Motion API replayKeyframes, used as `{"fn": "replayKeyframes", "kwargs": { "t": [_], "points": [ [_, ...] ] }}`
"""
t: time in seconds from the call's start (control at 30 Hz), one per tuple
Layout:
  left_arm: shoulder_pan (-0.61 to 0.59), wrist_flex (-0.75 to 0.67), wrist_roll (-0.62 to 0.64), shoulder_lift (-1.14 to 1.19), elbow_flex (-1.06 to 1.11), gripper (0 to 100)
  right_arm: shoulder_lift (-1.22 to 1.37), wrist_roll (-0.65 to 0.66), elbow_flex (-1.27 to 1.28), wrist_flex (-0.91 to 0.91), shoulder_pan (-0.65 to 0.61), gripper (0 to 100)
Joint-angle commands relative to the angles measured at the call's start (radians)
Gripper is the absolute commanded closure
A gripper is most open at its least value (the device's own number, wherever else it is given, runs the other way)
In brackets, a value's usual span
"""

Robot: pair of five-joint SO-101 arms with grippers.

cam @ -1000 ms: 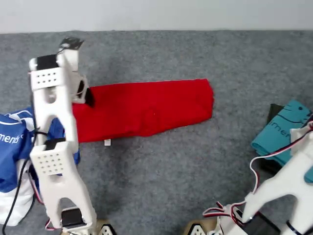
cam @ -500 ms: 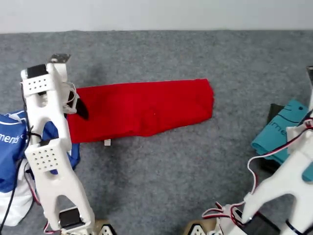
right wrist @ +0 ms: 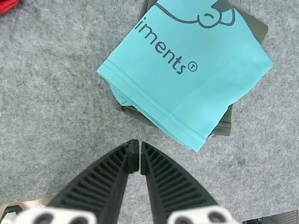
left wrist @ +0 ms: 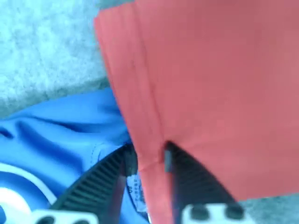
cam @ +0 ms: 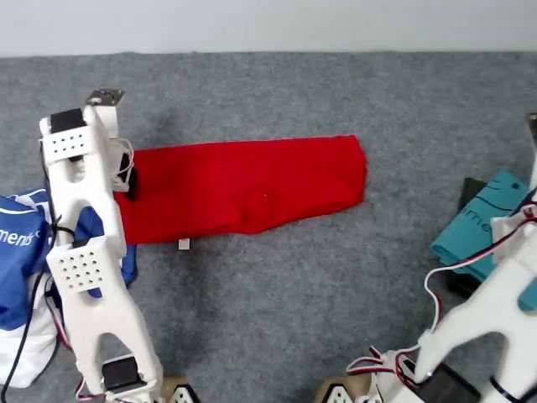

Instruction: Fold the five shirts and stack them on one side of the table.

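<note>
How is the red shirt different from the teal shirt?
The red shirt lies stretched out long mid-table; the teal shirt is folded small on a dark folded garment. The red shirt is plain; the teal shirt has dark print. The left gripper is closing on the red shirt's edge; nothing holds the teal shirt. Both are on the grey table.

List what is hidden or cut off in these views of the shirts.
- High view: the blue shirt is cut by the frame's edge and partly covered by the left arm.
- High view: the edge cuts the white cloth; separate shirt or not, unclear.
- Right wrist view: the dark shirt lies mostly under the teal shirt.
- Left wrist view: the red shirt runs past the frame.
</note>
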Motion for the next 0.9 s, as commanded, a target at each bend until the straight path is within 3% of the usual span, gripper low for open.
{"fn": "replayKeyframes", "kwargs": {
  "t": [0.0,0.3,0.6,0.87],
  "points": [
    [0.043,0.026,-0.034,-0.008,-0.045,99,-0.035,-0.003,-0.008,0.035,-0.01,98.3],
    [0.117,0.031,-0.006,-0.035,-0.051,99,-0.035,-0.003,-0.008,0.035,-0.008,98.3],
    [0.207,0.032,0.023,-0.215,-0.045,99,-0.035,-0.003,-0.008,0.035,-0.008,98.3],
    [0.107,0.032,-0.011,-0.224,0.076,95,-0.035,-0.003,-0.008,0.035,-0.008,98.3]
  ]
}}
